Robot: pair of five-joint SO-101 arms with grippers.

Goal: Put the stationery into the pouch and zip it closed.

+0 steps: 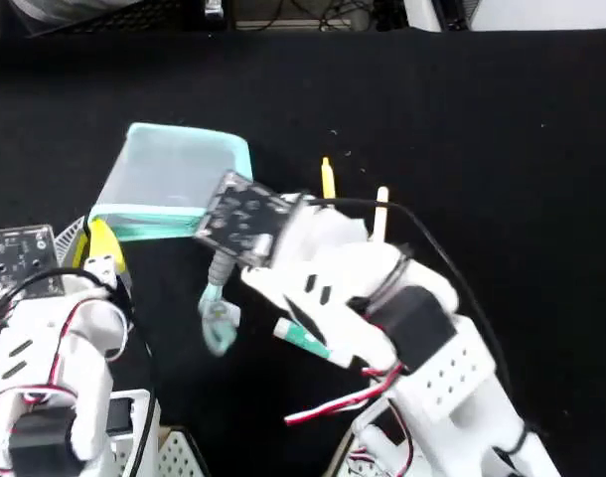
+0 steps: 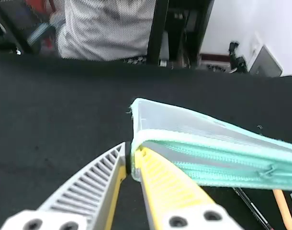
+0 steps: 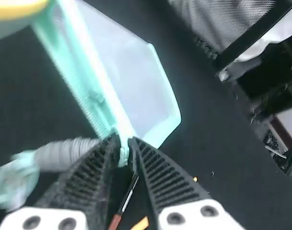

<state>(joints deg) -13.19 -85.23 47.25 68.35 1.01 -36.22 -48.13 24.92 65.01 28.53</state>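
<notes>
The teal mesh pouch (image 1: 174, 179) is held up above the black table with its zip edge toward the arms. My left gripper (image 2: 132, 162), with one yellow and one grey finger, is shut on the pouch (image 2: 208, 143) at its near corner; the high view shows it at the pouch's left end (image 1: 97, 241). My right gripper (image 3: 121, 145), black-fingered, is shut at the other end of the zip edge (image 3: 84, 91), a pale bit of the pouch between its tips. A grey pull with a teal end (image 1: 218, 308) hangs from the pouch.
A yellow pencil (image 1: 328, 179) and a cream one (image 1: 381, 212) lie right of the pouch, and a teal marker (image 1: 303, 339) sits under the right arm (image 1: 402, 318). A dark pen (image 2: 253, 211) and an orange pencil (image 2: 284, 208) lie past the pouch.
</notes>
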